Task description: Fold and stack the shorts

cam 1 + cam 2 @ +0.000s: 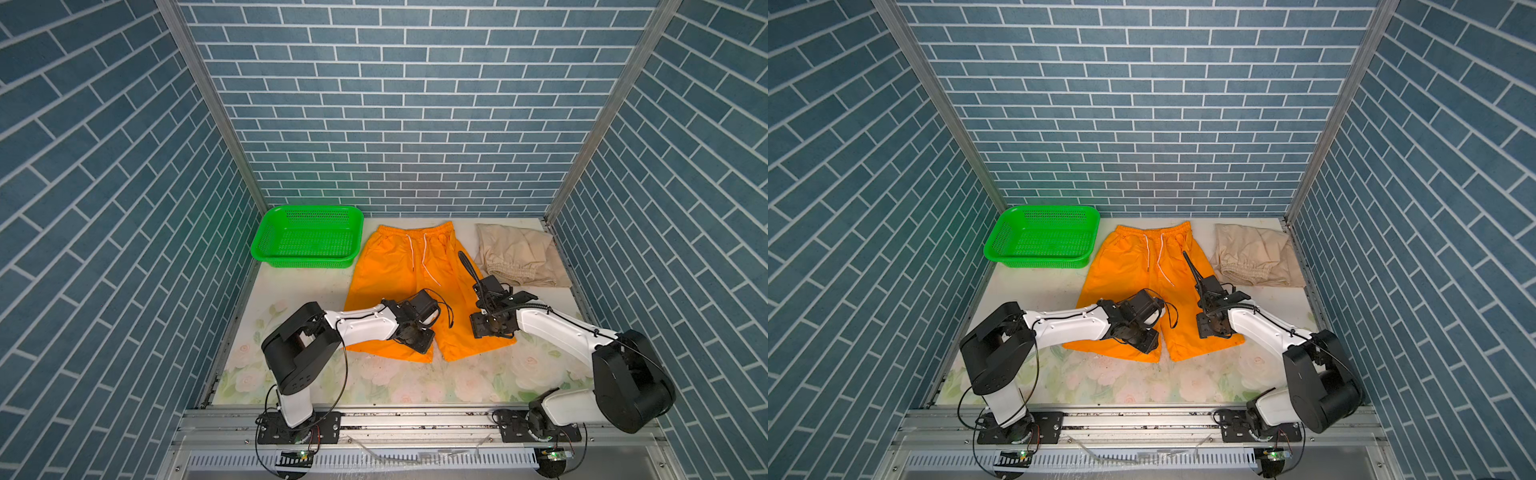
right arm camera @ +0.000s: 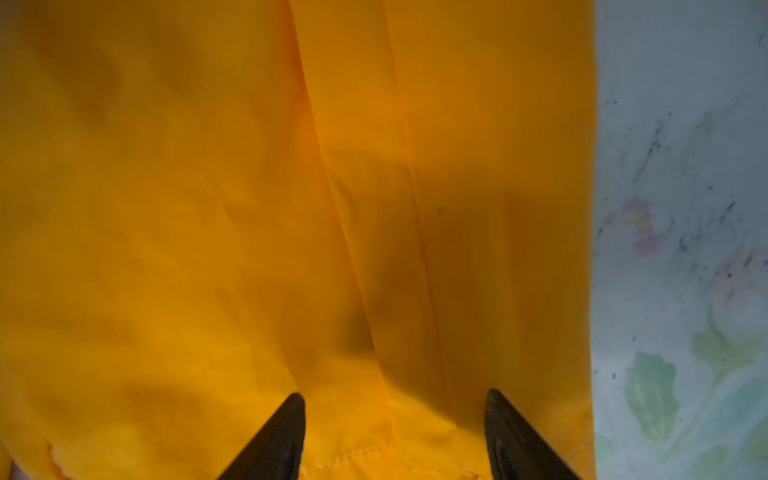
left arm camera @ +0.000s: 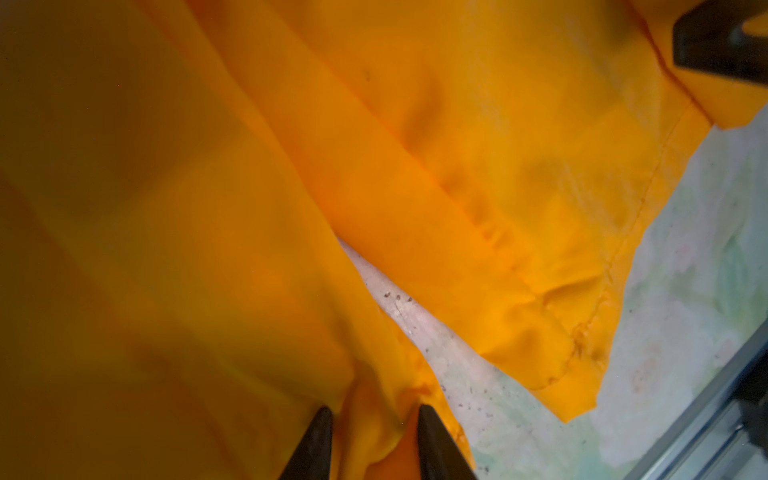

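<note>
Orange shorts (image 1: 399, 270) lie spread flat in the middle of the flowered worktop (image 1: 374, 382) in both top views. Their waistband is toward the top of the frame and the two legs point toward the bottom, with a white drawstring (image 1: 424, 257) trailing down the front. The beige shorts (image 1: 519, 257) lie folded in a rough rectangle at the right rear corner, just beside the orange pair but apart from it, gathered waistband facing the lower edge of the frame. A green perforated basket (image 1: 305, 262) stands at the left rear corner, close to the orange waistband. The left tool (image 1: 417, 343) is down at the hem of the leg on the left of the frame, near its inner corner. In the left wrist view its fingers (image 3: 316, 440) stand close together, with a puckered fold of orange cloth between them, but it is not yet clamped on the hem. The right tool (image 1: 484, 328) is low over the other leg, near its hem. In the right wrist view its fingers (image 2: 274, 440) stand wide apart with flat orange cloth between them and nothing gripped. Whether the tips touch the cloth I cannot tell. Bare worktop shows along the right side of that view, beyond the leg's outer edge.
</note>
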Controlling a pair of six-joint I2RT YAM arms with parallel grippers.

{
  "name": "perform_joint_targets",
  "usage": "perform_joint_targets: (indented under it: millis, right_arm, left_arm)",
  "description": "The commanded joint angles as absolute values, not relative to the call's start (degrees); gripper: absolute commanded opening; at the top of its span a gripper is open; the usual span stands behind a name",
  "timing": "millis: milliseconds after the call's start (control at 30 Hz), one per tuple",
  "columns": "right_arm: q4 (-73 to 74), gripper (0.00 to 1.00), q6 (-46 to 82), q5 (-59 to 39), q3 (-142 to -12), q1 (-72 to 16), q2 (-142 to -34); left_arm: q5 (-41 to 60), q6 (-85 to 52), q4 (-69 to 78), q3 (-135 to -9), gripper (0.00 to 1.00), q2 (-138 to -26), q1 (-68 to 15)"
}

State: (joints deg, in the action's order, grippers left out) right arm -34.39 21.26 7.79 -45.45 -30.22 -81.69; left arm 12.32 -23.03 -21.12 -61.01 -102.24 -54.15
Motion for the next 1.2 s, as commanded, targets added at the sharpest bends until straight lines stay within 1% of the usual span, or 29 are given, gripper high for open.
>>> perform_joint_targets:
  millis: [0,133,167,267,367,533,600,633,733,767,900,1167]
  right_arm:
    - [-36.6,0.62,24.0,10.6,-47.7,-30.6,-84.2]
    - [-38.9,0.47,24.9,12.4,-49.4,-30.6,-87.4]
    - [-39.7,0.42,25.1,12.6,-49.8,-30.5,-88.2]
    - [-41.0,0.17,25.3,13.4,-50.6,-30.5,-89.1]
    - [-40.8,0.0,25.4,12.8,-51.0,-30.5,-89.2]
    - [-41.4,0.01,24.7,11.5,-52.0,-30.7,-86.1]
    - [-40.0,0.27,24.1,12.0,-51.3,-31.9,-83.6]
    - [-39.2,0.34,23.8,12.3,-51.0,-32.4,-83.0]
    - [-38.1,0.44,23.1,12.9,-52.1,-33.7,-84.4]
    - [-37.8,0.46,22.9,13.4,-52.8,-33.9,-85.5]
    - [-34.5,0.48,22.3,15.0,-54.1,-34.0,-89.7]
    - [-26.9,0.48,20.0,17.9,-59.5,-34.0,-95.8]
  left_arm:
    - [13.2,-23.0,-21.8,-60.4,0.27,-103.2,-54.3]
    - [13.8,-22.5,-21.8,-60.1,0.22,-102.4,-54.5]
    - [14.2,-22.5,-21.5,-59.9,0.22,-102.1,-54.5]
    - [14.6,-22.5,-21.3,-59.7,0.21,-101.6,-54.5]
    - [14.9,-22.2,-21.2,-59.9,0.2,-101.6,-54.5]
    - [14.6,-22.0,-21.4,-59.6,0.18,-101.4,-54.6]
    - [14.6,-22.0,-21.4,-59.5,0.18,-101.2,-54.5]
    - [14.6,-22.1,-21.4,-59.5,0.18,-101.1,-54.5]
    - [14.6,-22.4,-20.9,-59.1,0.18,-100.8,-54.6]
    - [14.7,-22.6,-20.7,-58.9,0.19,-100.7,-54.6]
    - [15.0,-23.0,-20.0,-58.5,0.19,-100.8,-54.6]
    - [15.0,-23.4,-19.6,-58.0,0.18,-100.9,-54.6]
